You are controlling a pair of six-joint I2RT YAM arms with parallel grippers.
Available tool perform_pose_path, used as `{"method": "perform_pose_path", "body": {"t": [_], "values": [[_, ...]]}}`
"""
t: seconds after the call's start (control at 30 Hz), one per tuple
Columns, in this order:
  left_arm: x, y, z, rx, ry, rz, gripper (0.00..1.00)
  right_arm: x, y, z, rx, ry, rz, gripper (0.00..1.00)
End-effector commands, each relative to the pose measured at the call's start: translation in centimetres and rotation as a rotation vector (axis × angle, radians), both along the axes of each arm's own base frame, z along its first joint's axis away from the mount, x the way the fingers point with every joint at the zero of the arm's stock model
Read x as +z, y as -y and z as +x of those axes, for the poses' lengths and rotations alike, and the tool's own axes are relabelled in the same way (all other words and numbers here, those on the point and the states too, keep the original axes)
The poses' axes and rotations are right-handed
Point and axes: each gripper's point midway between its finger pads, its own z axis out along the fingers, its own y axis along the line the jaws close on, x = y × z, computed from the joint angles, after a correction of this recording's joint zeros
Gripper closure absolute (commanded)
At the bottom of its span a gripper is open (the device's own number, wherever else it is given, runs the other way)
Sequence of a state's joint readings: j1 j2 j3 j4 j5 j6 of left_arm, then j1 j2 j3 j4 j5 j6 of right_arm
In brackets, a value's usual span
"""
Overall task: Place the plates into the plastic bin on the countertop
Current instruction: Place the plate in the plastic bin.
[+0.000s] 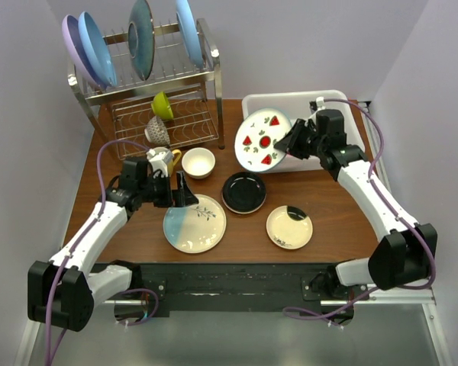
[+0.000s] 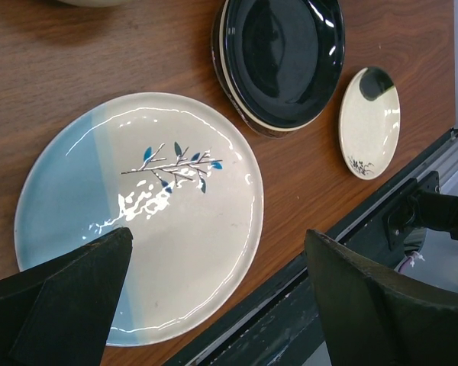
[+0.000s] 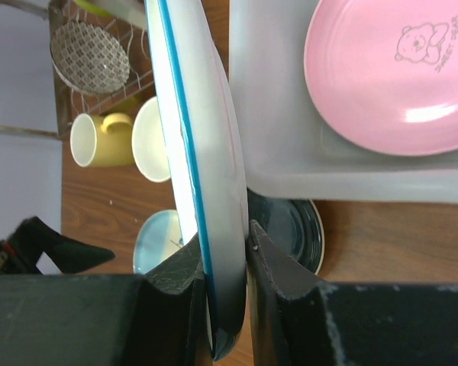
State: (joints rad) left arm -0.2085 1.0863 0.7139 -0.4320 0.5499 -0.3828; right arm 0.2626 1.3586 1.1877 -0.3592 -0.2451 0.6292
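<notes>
Right tool (image 1: 291,142): fingers pressed onto the rim of the white plate with red fruit slices (image 1: 263,139), pinching it. The plate is held clear of the worktop (image 1: 336,217), steeply tilted, over the near left corner of the plastic bin (image 1: 345,101). In the wrist view it shows edge-on, with a thin blue line round the rim.

Bin: white, translucent walls, rounded corners, thick rim. A smooth pink plate (image 3: 389,76) with a bear print lies flat inside.

Left tool (image 1: 180,191): spread wide, empty, hovering at the edge of the glazed teal-and-cream plate (image 1: 195,223), which has a leafy twig motif.

The glossy black plate (image 1: 244,191) sits stacked on another, cream-edged. The small cream plate (image 1: 289,226), with a dark patch at its rim, lies flat on the reddish wood grain.
</notes>
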Motion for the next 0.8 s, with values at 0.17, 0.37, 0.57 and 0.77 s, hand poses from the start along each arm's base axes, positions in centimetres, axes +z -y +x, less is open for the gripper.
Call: {"method": "perform_pose_path", "body": {"t": [0.17, 0.37, 0.57, 0.77], "values": [[0.6, 0.3, 0.1, -0.009, 0.038, -0.042, 0.0, 8.3, 2.3, 5.3, -0.029, 0.225, 0.172, 1.0], [0.5, 0.6, 0.0, -0.016, 0.033, -0.06, 0.0, 7.2, 4.7, 7.5, -0.08, 0.213, 0.153, 1.0], [0.4, 0.7, 0.0, -0.018, 0.026, -0.066, 0.0, 5.9, 6.0, 9.3, -0.105, 0.188, 0.157, 1.0], [0.3, 0.8, -0.2, -0.023, 0.015, -0.075, 0.0, 4.2, 6.5, 10.4, -0.115, 0.158, 0.156, 1.0]]}}
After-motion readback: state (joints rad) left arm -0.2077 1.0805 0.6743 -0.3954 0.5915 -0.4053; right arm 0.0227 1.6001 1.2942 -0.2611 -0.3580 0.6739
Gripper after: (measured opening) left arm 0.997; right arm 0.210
